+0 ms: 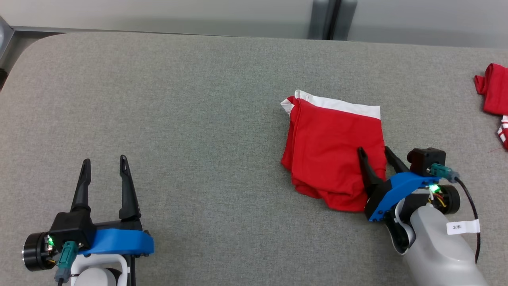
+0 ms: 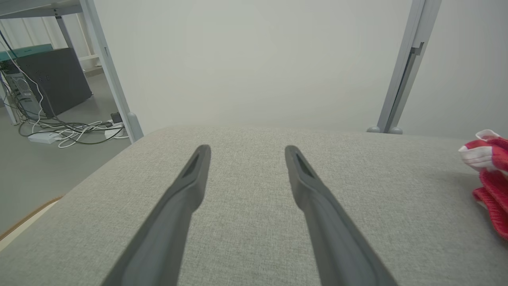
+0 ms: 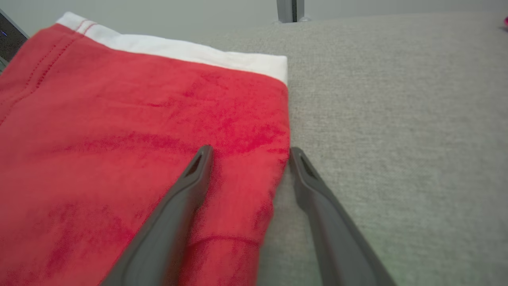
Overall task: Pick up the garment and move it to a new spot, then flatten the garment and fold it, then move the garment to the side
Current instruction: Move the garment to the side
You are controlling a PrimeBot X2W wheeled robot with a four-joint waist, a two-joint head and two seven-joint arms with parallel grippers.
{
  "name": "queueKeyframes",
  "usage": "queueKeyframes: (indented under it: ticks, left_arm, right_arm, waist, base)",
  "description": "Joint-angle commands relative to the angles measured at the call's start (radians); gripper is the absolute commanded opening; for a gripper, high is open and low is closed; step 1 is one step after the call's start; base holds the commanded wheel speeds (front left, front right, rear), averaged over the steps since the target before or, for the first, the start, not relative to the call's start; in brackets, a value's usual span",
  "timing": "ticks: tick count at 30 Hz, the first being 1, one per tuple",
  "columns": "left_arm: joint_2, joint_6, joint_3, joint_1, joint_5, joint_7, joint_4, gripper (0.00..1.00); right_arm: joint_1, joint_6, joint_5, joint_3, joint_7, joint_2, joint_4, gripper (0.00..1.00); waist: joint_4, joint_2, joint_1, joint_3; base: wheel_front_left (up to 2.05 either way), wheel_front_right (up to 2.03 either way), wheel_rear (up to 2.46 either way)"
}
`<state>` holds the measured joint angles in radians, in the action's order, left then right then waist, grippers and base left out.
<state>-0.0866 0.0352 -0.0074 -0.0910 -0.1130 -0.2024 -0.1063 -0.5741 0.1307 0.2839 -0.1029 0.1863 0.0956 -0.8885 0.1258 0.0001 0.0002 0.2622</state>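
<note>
Your folded red garment [image 1: 333, 135], white band toward the far edge, lies on the right half of the grey bench [image 1: 198, 111]. Your right gripper [image 1: 374, 151] is spread and grips nothing: one finger is over the cloth, the other at its right border. Your left gripper [image 1: 105, 159], likewise spread, hovers near the front left corner. Another red cloth [image 1: 494, 93] lies at the right edge.
</note>
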Motion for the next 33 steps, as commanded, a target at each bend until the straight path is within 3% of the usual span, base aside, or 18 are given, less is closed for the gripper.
queueKeyframes:
  ticks: [1,9,10,11,21,26,33]
  left_arm:
    - [0.002,0.005,0.003,-0.019,-0.004,-0.006,-0.004,1.0]
    - [0.008,0.005,-0.02,-0.046,-0.013,-0.025,-0.037,1.0]
    - [0.009,0.004,-0.021,-0.047,-0.015,-0.029,-0.041,1.0]
    - [0.009,0.004,-0.022,-0.049,-0.018,-0.031,-0.046,1.0]
    - [0.004,0.015,-0.019,-0.088,-0.015,-0.055,-0.03,1.0]
    - [-0.016,0.023,-0.018,-0.141,0.001,-0.058,0.019,1.0]
    - [-0.066,0.026,-0.019,-0.198,0.039,-0.037,0.094,1.0]
  right_arm:
    - [-0.017,0.0,0.004,-0.007,0.001,-0.004,-0.014,1.0]
    - [-0.058,0.001,0.113,-0.102,-0.011,-0.041,-0.117,1.0]
    - [-0.063,0.001,0.121,-0.119,-0.004,-0.042,-0.117,0.31]
    - [-0.068,0.001,0.133,-0.132,0.003,-0.043,-0.117,0.0]
    - [-0.195,0.0,0.033,-0.278,0.073,0.096,-0.066,0.0]
    - [-0.312,0.0,0.035,-0.386,0.072,0.22,-0.005,0.0]
    - [-0.465,0.0,0.101,-0.452,0.063,0.379,0.041,0.0]
  waist:
    - [0.0,-0.0001,-0.0002,0.0]
    - [0.007,-0.0001,-0.0002,0.013]
    - [0.008,-0.0001,-0.0002,0.016]
    - [0.008,-0.0001,-0.0002,0.018]
    - [-0.045,-0.0001,-0.0002,0.071]
    - [-0.135,-0.0001,-0.0002,0.162]
    - [-0.253,-0.0001,-0.0002,0.285]
  base:
    - [0.0,0.0,0.0]
    - [0.0,0.0,0.0]
    - [0.0,0.0,0.0]
    - [0.0,0.0,0.0]
    - [0.0,0.0,0.0]
    - [0.0,0.0,0.0]
    - [0.0,0.0,0.0]
